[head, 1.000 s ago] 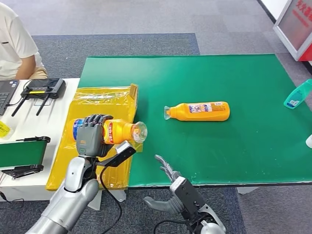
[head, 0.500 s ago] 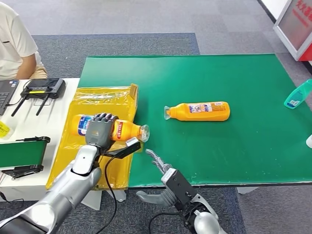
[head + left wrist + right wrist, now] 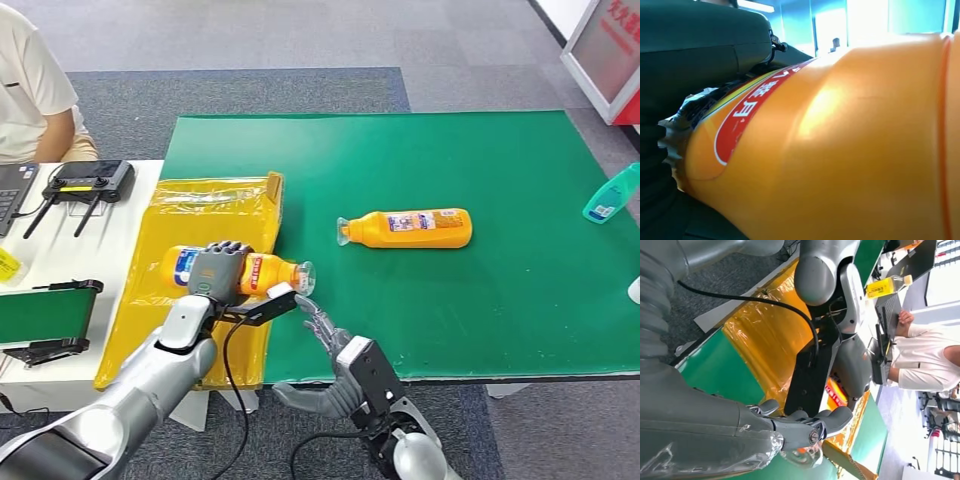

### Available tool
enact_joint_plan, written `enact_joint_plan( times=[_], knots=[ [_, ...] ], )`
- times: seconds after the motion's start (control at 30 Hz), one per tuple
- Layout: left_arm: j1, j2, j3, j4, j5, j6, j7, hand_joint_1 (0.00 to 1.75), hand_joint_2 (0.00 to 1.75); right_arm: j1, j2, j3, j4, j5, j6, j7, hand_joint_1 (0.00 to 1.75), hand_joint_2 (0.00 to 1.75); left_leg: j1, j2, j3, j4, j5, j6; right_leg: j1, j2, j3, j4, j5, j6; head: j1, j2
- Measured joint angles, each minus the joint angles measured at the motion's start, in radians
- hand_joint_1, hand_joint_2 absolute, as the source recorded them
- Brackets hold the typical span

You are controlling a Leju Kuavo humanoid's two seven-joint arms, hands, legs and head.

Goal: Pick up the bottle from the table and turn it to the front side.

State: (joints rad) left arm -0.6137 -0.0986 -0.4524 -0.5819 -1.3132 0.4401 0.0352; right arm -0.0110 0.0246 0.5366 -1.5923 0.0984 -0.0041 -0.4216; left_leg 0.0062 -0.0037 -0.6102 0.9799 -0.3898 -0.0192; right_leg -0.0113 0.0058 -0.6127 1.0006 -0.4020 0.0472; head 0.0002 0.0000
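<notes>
My left hand [image 3: 215, 272] grips an orange bottle [image 3: 266, 272] around its middle and holds it level above the yellow box [image 3: 219, 205], clear mouth toward the green table [image 3: 453, 320]. Up close, the orange body and red label [image 3: 847, 150] sit against my dark fingers [image 3: 696, 45]. My right hand [image 3: 324, 330] reaches up from below the table's front edge, fingers spread and empty, tips just under the bottle's mouth [image 3: 806, 457]; contact is unclear. A second orange bottle [image 3: 407, 228] lies on its side mid-table.
A teal bottle [image 3: 610, 195] lies at the table's right edge. To the left stands a white table [image 3: 68, 250] with a black router [image 3: 89, 182] and a green-and-black tray [image 3: 45, 315]. A person [image 3: 30, 90] sits behind it.
My left hand has carried the bottle to the right, toward the green table. My right hand has risen and moved left, up to the bottle's mouth.
</notes>
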Motion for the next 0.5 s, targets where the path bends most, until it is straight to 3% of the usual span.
enact_joint_plan(
  times=[0.3, 0.33, 0.43, 0.47, 0.5],
  knots=[
    [-0.010, -0.022, -0.002, 0.029, 0.049, -0.055, -0.008, 1.75, 1.75, 0.013, 0.000, -0.006, -0.017, -0.029, -0.013, -0.009, 0.00, 1.75, 0.000, 0.000, 0.000, 0.000, 0.000, 0.000, 0.000, 0.000, 0.000, 0.000, 0.000, 0.000, 0.000, 0.000],
    [-0.010, -0.023, -0.003, 0.032, 0.051, -0.055, -0.008, 1.55, 1.75, 0.014, 0.000, -0.007, -0.019, -0.029, -0.013, -0.009, 0.00, 1.75, 0.000, 0.000, 0.000, 0.000, 0.000, 0.000, 0.000, 0.000, 0.000, 0.000, 0.000, 0.000, 0.000, 0.000],
    [-0.010, -0.025, -0.003, 0.039, 0.062, -0.055, -0.002, 0.24, 1.75, 0.019, 0.000, -0.010, -0.022, -0.030, -0.013, -0.010, 0.00, 1.75, 0.000, 0.000, 0.000, 0.000, 0.000, 0.000, 0.000, 0.000, 0.000, 0.000, 0.000, 0.000, 0.000, 0.000],
    [-0.011, -0.025, -0.003, 0.042, 0.067, -0.058, 0.001, 0.00, 1.75, 0.022, 0.000, -0.011, -0.023, -0.030, -0.012, -0.010, 0.00, 1.75, 0.000, 0.000, 0.000, 0.000, 0.000, 0.000, 0.000, 0.000, 0.000, 0.000, 0.000, 0.000, 0.000, 0.000],
    [-0.011, -0.025, -0.003, 0.045, 0.073, -0.062, 0.004, 0.00, 1.75, 0.026, 0.000, -0.012, -0.025, -0.030, -0.011, -0.010, 0.00, 1.75, 0.000, 0.000, 0.000, 0.000, 0.000, 0.000, 0.000, 0.000, 0.000, 0.000, 0.000, 0.000, 0.000, 0.000]
  ],
)
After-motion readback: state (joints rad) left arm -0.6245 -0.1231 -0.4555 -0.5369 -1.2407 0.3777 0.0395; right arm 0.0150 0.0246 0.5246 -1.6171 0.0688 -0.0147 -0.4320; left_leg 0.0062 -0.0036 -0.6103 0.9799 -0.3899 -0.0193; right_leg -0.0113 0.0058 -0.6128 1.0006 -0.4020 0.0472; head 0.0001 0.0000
